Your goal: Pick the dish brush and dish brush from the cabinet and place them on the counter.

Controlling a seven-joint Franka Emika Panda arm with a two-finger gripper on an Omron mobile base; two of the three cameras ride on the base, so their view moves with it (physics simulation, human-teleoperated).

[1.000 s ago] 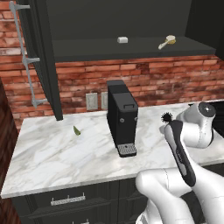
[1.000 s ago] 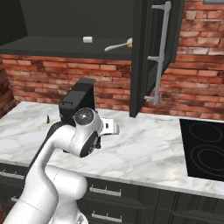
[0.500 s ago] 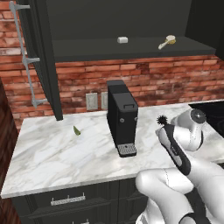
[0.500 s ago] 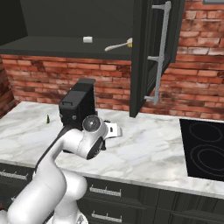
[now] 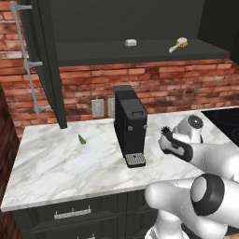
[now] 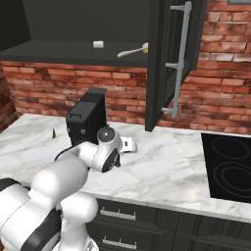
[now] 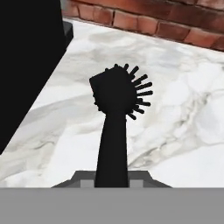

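At centre right of the left base view: gripper (image 5: 167,138) clamped narrow on the black dish brush (image 7: 114,109), bristled head forward, held above the white marble counter (image 5: 60,163) just beside the black coffee machine (image 5: 130,125). Upper right: cream-handled dish brush (image 5: 179,44) lying on the open cabinet (image 5: 140,52) shelf, near a small white block (image 5: 130,42).

Red brick wall (image 5: 154,84) behind, black cooktop (image 6: 230,166) at right, dark drawers (image 6: 127,220) below.
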